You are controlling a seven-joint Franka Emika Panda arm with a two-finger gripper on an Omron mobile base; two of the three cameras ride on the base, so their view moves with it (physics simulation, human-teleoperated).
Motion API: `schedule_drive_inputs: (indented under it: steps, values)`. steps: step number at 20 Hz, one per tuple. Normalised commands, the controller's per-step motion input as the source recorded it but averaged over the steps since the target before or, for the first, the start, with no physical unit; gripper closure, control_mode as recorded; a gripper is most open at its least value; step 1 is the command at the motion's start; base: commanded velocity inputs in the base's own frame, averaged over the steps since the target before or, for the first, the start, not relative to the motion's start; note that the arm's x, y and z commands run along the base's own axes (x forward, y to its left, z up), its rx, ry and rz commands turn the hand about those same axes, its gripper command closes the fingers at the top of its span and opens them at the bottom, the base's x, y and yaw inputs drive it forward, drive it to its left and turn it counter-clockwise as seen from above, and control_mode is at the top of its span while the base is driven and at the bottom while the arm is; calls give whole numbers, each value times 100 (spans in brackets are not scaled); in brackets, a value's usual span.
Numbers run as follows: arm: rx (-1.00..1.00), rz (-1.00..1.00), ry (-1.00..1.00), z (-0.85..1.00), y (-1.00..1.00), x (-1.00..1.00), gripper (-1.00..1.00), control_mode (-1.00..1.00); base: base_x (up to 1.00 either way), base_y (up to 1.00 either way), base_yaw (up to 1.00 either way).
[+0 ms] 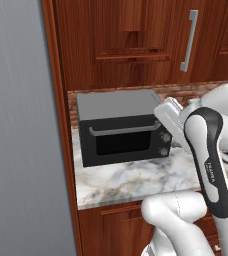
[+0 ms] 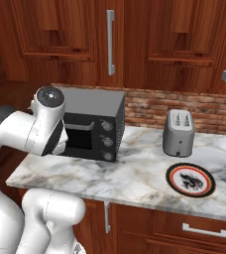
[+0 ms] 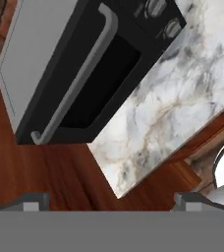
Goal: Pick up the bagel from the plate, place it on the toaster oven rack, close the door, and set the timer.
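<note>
Our gripper hangs released, fingertips wide apart, in front of the boxy black grey-topped toaster oven, its black glass door shut. Right of the oven on the marble counter: silver toaster, red-rimmed round plate.

Soft, even light fills the kitchen, with no hard glare anywhere. The toaster drops a faint shadow on the marble counter toward 6 o'clock. Edges look slightly jagged and coarse, textures smeared; the oven window stays flat black.
</note>
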Motion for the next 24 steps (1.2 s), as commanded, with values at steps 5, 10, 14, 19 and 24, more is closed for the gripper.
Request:
schedule_drive_inputs:
  steps: [5, 10, 14, 19, 24]
  values:
    - [-26, 39, -12, -46, -40, 1, -100, -100, 0, 0, 0]
    - [-39, 24, -15, -38, -7, 0, -100, -100, 0, 0, 0]
    - [-55, 4, -9, -22, 3, 12, -100, -100, 0, 0, 0]
    - [-57, 2, 0, -28, 1, 28, -100, -100, 0, 0, 0]
    - [-45, 5, 0, -43, -6, 18, -100, -100, 0, 0, 0]
